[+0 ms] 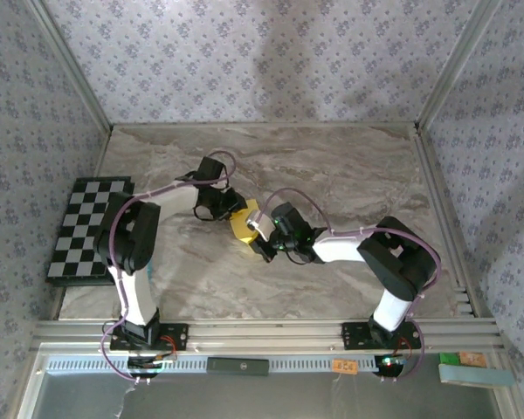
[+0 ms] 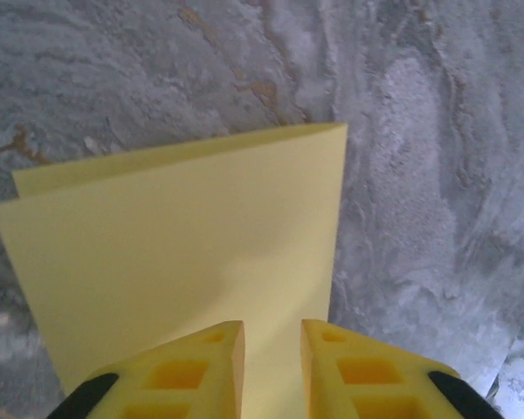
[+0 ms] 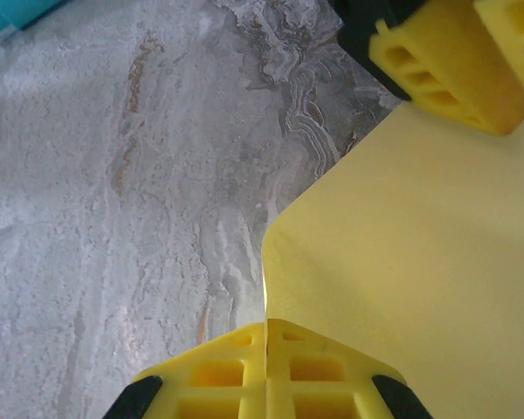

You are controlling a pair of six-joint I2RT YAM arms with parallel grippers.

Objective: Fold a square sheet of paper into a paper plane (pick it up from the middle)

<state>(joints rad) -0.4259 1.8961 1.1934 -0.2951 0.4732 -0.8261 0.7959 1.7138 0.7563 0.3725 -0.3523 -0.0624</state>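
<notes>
The thin yellow square sheet of paper (image 1: 243, 223), doubled over, is near the middle of the marbled bench (image 1: 349, 175), well clear of its edges. My right gripper (image 3: 266, 336) is pinched tight on one edge. The left gripper (image 2: 272, 336) faces it from the opposite side, jaws narrowly parted over the sheet. I judge both arms equally near.

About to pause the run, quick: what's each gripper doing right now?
Left gripper: jaws slightly open over the yellow paper; no grip evident.
Right gripper: shut on the yellow paper's edge.
</notes>
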